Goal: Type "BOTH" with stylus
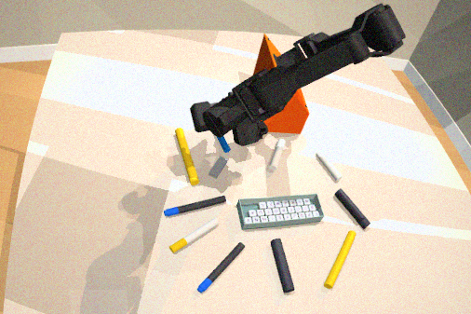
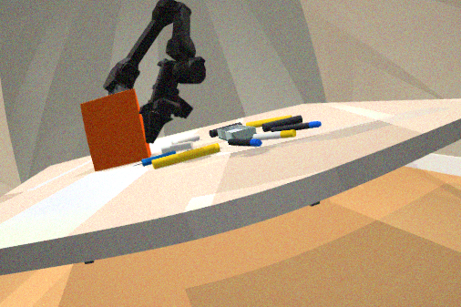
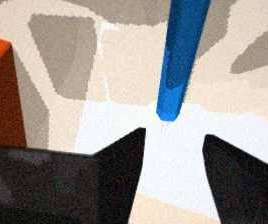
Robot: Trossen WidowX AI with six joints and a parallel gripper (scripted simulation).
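A blue stylus with a thin tip lies flat on the desk. In the wrist view its tip points toward my gripper. The gripper hangs low over the stylus's tip end. Its fingers are apart with nothing between them, and the stylus lies just ahead of the fingertips. The small grey-green keyboard with white keys lies nearer the desk's front, well away from the gripper.
An orange box stands right behind the arm. A yellow pen, a grey block and a white stick lie close to the stylus. Several more pens ring the keyboard.
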